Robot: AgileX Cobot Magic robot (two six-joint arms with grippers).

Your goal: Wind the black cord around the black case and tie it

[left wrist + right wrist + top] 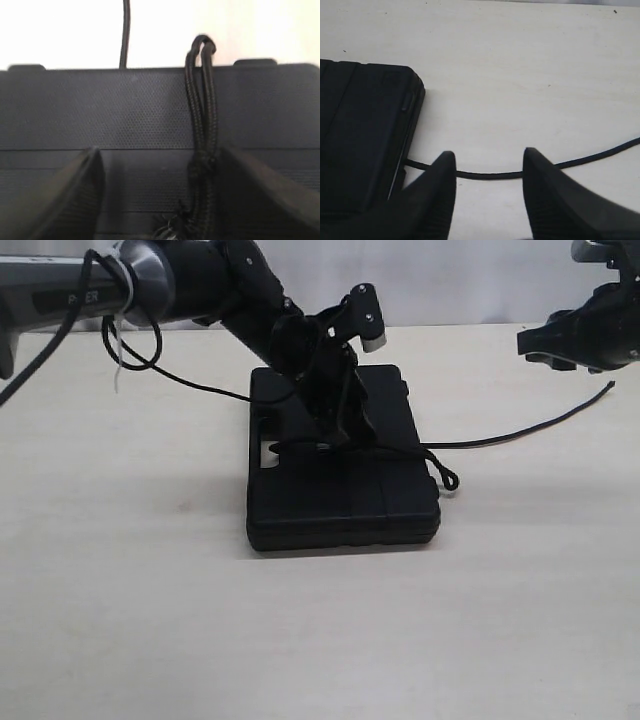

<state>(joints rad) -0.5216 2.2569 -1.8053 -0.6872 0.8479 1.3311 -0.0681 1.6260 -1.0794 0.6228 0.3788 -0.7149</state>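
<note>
Now the left gripper (157, 162), fingers apart, is low over the black case (340, 505) with the black cord (202, 115) between them, the right gripper (487, 167), fingers apart too, hangs over the cord's long end, and the left arm (75, 298) shows letters ending "ER".

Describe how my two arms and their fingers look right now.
Left arm: grey tube with white lettering, black joints, black cables held by a white tie. Left gripper and right gripper: black, with wedge-shaped, finely ribbed fingers.
</note>
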